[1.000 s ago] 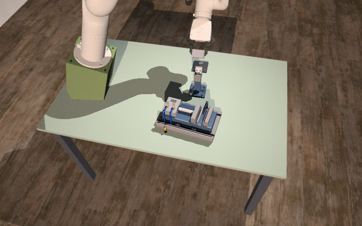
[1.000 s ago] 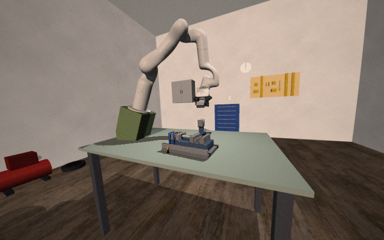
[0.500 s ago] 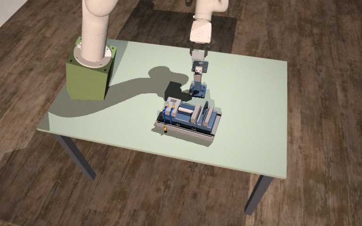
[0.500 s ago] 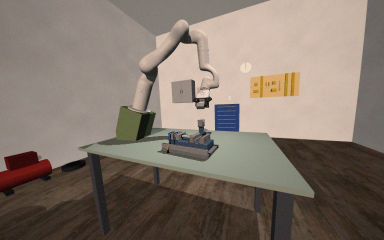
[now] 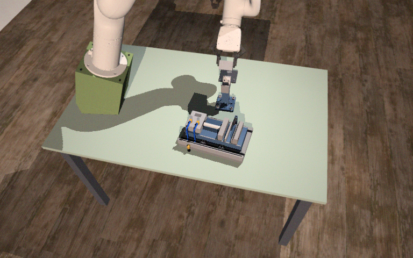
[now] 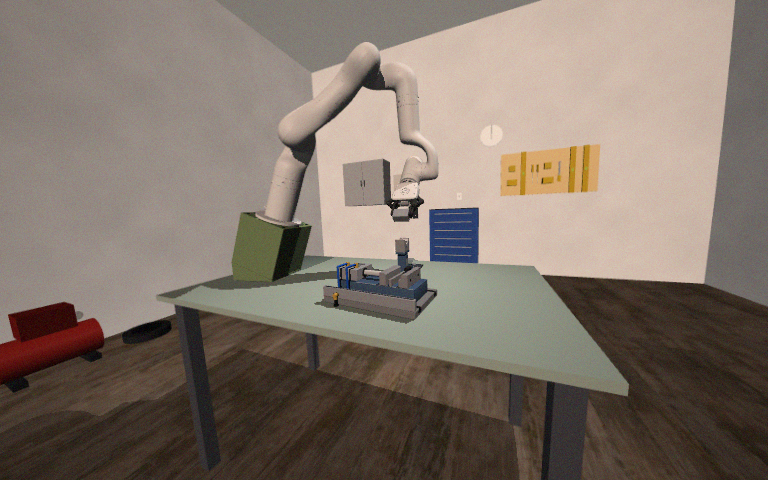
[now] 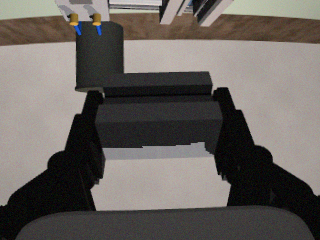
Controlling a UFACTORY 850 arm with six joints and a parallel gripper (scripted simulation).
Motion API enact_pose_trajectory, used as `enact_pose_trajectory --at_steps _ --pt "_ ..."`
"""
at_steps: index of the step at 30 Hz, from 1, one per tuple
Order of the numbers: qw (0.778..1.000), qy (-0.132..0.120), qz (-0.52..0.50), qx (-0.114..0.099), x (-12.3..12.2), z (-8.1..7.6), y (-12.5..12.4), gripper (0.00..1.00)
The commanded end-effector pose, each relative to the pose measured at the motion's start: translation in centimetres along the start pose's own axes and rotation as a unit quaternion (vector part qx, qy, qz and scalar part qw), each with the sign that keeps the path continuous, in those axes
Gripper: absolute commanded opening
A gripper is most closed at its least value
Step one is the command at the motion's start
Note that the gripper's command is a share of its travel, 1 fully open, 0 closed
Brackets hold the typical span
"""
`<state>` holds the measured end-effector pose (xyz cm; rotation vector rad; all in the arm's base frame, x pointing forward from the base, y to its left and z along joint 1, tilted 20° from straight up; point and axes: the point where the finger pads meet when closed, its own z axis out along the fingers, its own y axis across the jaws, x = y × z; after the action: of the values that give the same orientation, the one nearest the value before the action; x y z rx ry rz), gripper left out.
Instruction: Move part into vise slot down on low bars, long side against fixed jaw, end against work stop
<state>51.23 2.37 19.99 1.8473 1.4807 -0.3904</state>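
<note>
My gripper (image 5: pixel 226 61) hangs high above the table's far side and is shut on the part (image 5: pixel 226 65), a grey block held along its length. It also shows in the exterior view (image 6: pixel 401 213) and in the wrist view (image 7: pixel 158 122), where the dark fingers press on both ends of the part. I cannot tell which way the slot faces. Straight below stands the V-block (image 5: pixel 226 79) on a post with a bolted blue foot (image 5: pixel 225 103), apart from the part. The vise (image 5: pixel 216 134) lies nearer the front, its jaws (image 5: pixel 230 131) open and empty.
The air cylinder with blue hoses (image 5: pixel 194 123) is at the vise's left end. The work stop rod (image 5: pixel 235 120) stands at the jaws' far end. The arm's green pedestal (image 5: pixel 101 83) is at the table's back left. A small yellow knob (image 5: pixel 188 148) sits at the vise's front.
</note>
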Motion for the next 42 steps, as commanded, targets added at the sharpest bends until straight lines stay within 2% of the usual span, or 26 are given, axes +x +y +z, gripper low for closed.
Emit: enact_pose_trajectory --at_steps 1,42 --pt "1.000 0.000 0.001 -0.001 0.3 0.2 0.1 0.00" --pt "1.000 0.000 0.001 -0.001 3.3 3.3 0.1 0.00"
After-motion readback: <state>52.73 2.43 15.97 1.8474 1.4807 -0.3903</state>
